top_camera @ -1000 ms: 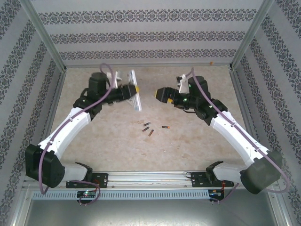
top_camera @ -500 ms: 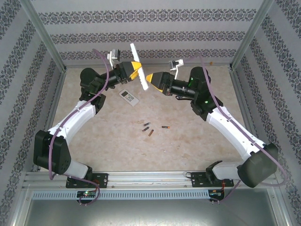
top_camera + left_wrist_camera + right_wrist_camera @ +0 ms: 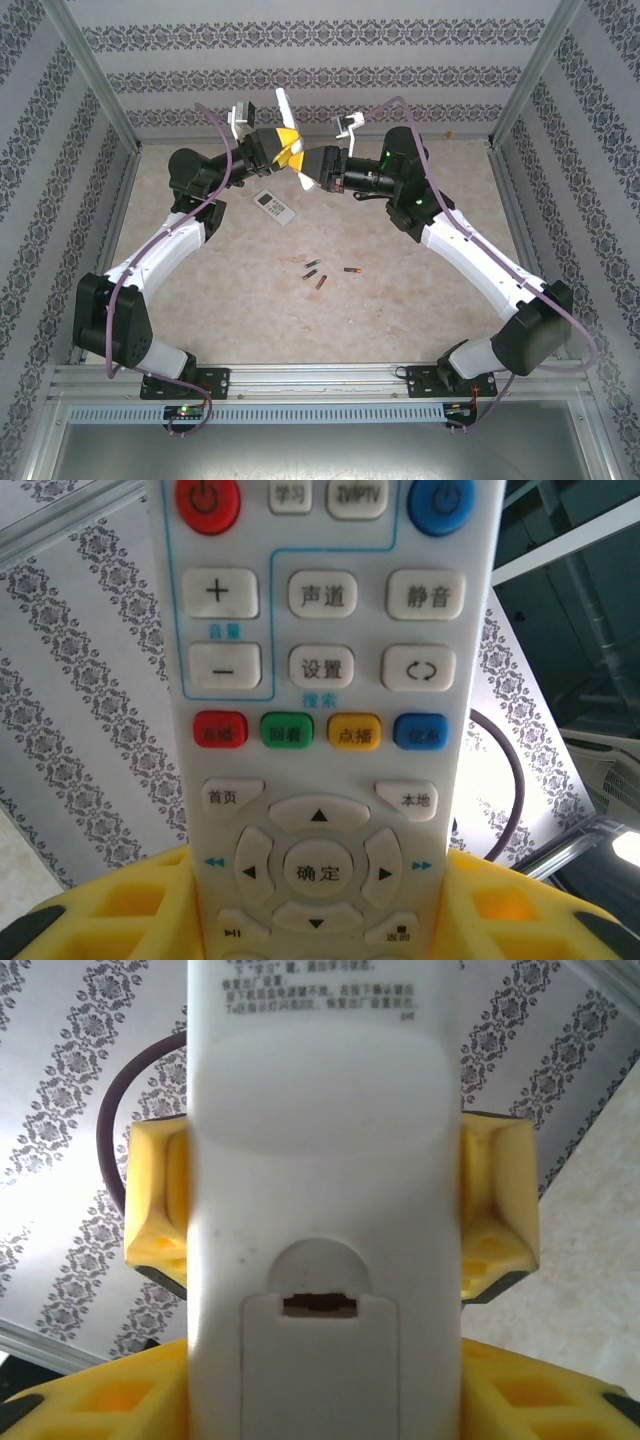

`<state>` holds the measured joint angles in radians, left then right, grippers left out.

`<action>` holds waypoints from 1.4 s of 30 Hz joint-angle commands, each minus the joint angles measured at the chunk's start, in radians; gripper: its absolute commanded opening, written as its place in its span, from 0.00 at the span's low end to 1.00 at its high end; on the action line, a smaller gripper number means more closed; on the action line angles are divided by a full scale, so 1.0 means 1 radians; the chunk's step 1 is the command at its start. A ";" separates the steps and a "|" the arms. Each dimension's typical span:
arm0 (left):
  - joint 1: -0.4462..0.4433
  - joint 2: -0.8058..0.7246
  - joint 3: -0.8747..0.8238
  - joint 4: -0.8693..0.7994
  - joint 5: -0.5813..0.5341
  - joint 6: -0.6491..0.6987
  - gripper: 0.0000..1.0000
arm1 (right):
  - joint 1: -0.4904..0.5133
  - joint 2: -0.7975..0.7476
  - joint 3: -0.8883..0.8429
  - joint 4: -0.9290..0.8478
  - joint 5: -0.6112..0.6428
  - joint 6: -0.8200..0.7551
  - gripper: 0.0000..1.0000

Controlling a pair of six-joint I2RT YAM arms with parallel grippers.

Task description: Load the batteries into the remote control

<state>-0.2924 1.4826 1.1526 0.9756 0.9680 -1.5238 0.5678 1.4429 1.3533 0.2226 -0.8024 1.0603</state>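
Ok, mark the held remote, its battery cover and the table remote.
held remote (image 3: pixel 320 695): left wrist view, button face.
battery cover (image 3: pixel 320 1380): right wrist view, panel below the notch.
table remote (image 3: pixel 272 206): top external view, its middle.

A robot lab is being shown: a table (image 3: pixel 400 310) is being shut in by papered walls (image 3: pixel 320 80) and metal posts (image 3: pixel 102 85), with arms (image 3: pixel 150 265) being held at its near edge.

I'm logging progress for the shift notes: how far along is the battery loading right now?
Done: the white remote is lifted off the table, gripped between the left gripper and the right gripper. In hand: its back faces the right wrist camera, with the battery cover closed. Left: open that cover and load the batteries, which lie loose on the table.
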 commanded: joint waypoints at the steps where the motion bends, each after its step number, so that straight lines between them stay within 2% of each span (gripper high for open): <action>1: -0.003 0.002 0.016 0.094 0.002 -0.011 0.23 | 0.010 0.002 0.027 0.019 -0.007 -0.011 0.44; 2: -0.003 0.000 0.012 0.091 -0.001 -0.003 0.25 | 0.011 -0.002 0.026 0.009 0.001 -0.025 0.42; 3: -0.002 -0.007 0.002 0.083 -0.010 0.014 0.33 | 0.009 -0.009 0.022 -0.004 0.014 -0.047 0.40; 6: 0.009 -0.050 -0.035 -0.022 -0.052 0.112 0.75 | 0.000 -0.043 -0.005 -0.062 0.081 -0.149 0.38; 7: 0.017 -0.077 -0.047 -0.098 -0.069 0.170 0.83 | -0.004 -0.066 -0.019 -0.127 0.135 -0.247 0.37; 8: 0.021 -0.105 -0.055 -0.173 -0.088 0.227 0.88 | -0.002 -0.090 -0.032 -0.201 0.211 -0.360 0.36; 10: 0.025 -0.176 -0.050 -0.416 -0.155 0.378 0.93 | 0.040 -0.146 -0.072 -0.346 0.492 -0.673 0.36; 12: 0.024 -0.222 -0.016 -0.664 -0.225 0.494 0.93 | 0.093 -0.171 -0.118 -0.365 0.727 -0.890 0.36; 13: 0.022 -0.235 -0.002 -0.742 -0.254 0.528 0.93 | 0.108 -0.173 -0.132 -0.360 0.786 -0.958 0.37; 16: 0.018 -0.243 0.000 -0.770 -0.256 0.538 0.88 | 0.132 -0.152 -0.109 -0.375 0.818 -1.028 0.38; 20: -0.021 -0.208 0.009 -0.765 -0.236 0.561 0.79 | 0.163 -0.104 -0.060 -0.386 0.745 -1.015 0.39; 25: -0.059 -0.166 -0.007 -0.677 -0.223 0.522 0.55 | 0.173 -0.079 -0.076 -0.356 0.663 -0.937 0.39; 28: -0.070 -0.146 -0.001 -0.660 -0.218 0.517 0.46 | 0.177 -0.075 -0.094 -0.359 0.636 -0.929 0.39; 35: -0.085 -0.093 -0.005 -0.579 -0.180 0.464 0.21 | 0.179 -0.073 -0.102 -0.361 0.632 -0.898 0.39; 38: -0.084 -0.095 0.003 -0.577 -0.173 0.507 0.07 | 0.178 -0.075 -0.090 -0.369 0.633 -0.882 0.41; 39: -0.082 -0.102 0.006 -0.583 -0.174 0.540 0.04 | 0.179 -0.081 -0.080 -0.380 0.635 -0.870 0.44; 42: -0.065 -0.129 0.024 -0.641 -0.191 0.700 0.00 | 0.171 -0.119 -0.048 -0.435 0.648 -0.781 0.73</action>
<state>-0.3580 1.3911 1.1412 0.2985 0.7555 -0.9520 0.7296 1.3693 1.2617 -0.2028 -0.1101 0.1940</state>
